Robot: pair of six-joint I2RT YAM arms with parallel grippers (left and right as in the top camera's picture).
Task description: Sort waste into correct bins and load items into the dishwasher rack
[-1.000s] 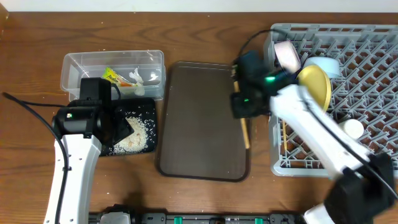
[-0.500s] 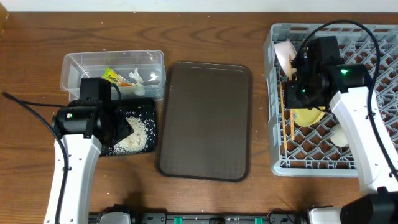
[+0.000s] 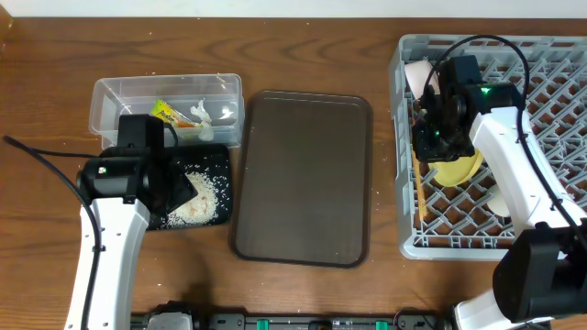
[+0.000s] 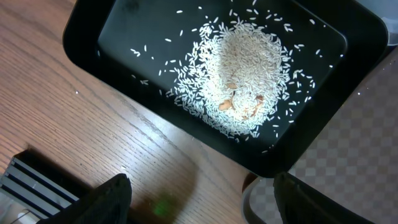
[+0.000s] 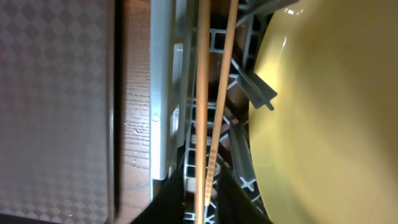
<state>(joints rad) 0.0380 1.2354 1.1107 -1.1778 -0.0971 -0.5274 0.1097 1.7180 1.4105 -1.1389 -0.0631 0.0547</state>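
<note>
Though half hidden, apparently two chopsticks [image 5: 202,93]

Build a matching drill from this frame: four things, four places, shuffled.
Things:
1 rice
2 snack wrapper
3 chopsticks
4 brown tray

Places:
A in the clear tub
B between the tubs and the rack
C in the black tub
D in the rack

Pairs: 1-C; 2-A; 3-D; 4-B
</note>
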